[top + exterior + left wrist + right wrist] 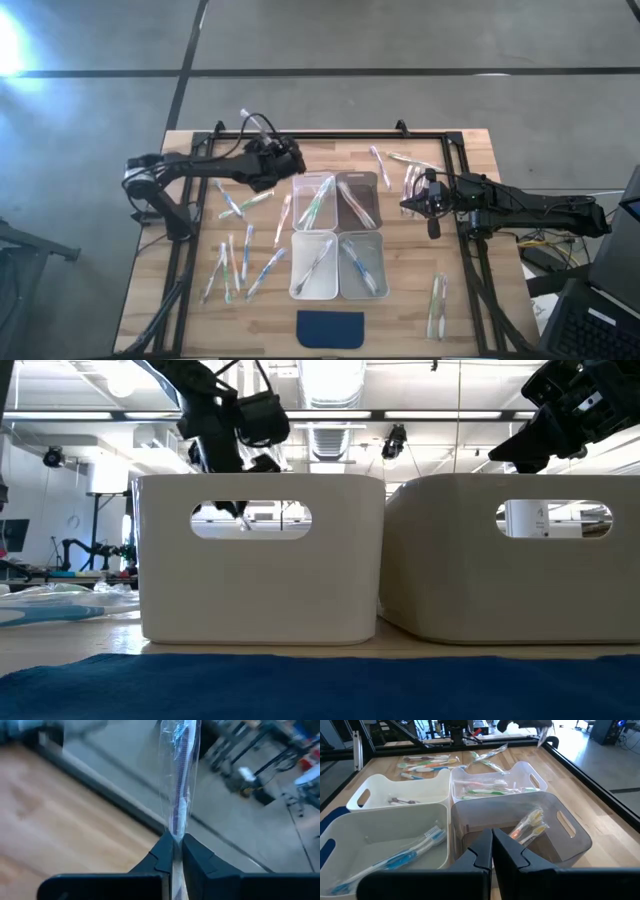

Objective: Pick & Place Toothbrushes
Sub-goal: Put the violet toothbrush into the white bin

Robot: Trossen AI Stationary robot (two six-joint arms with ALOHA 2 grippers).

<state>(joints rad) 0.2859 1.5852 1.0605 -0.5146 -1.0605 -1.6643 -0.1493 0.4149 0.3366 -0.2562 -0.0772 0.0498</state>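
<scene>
My left gripper (177, 840) is shut on a toothbrush (180, 780) in a clear wrapper with a purplish handle. It hangs in the air at the table's far left (290, 163), just beyond the four bins (335, 235). Each bin holds toothbrushes: green ones (485, 792), yellow ones (530, 825), blue ones (405, 855). Several loose toothbrushes (235, 255) lie flat on the wood left of the bins. My right gripper (491, 837) is shut with nothing in it and hovers right of the bins (405, 205). My left gripper pinches the wrapped toothbrush between its two fingers, at one end of the wrapper (176, 831). The rest of the toothbrush sticks out straight past the fingertips, in line with them. It is lifted clear of the table and touches nothing else.
More loose toothbrushes lie at the far right (395, 170) and near right (437, 300) of the table. A dark blue pad (330, 328) lies at the near edge in front of the bins. A black frame (455, 150) runs round the tabletop.
</scene>
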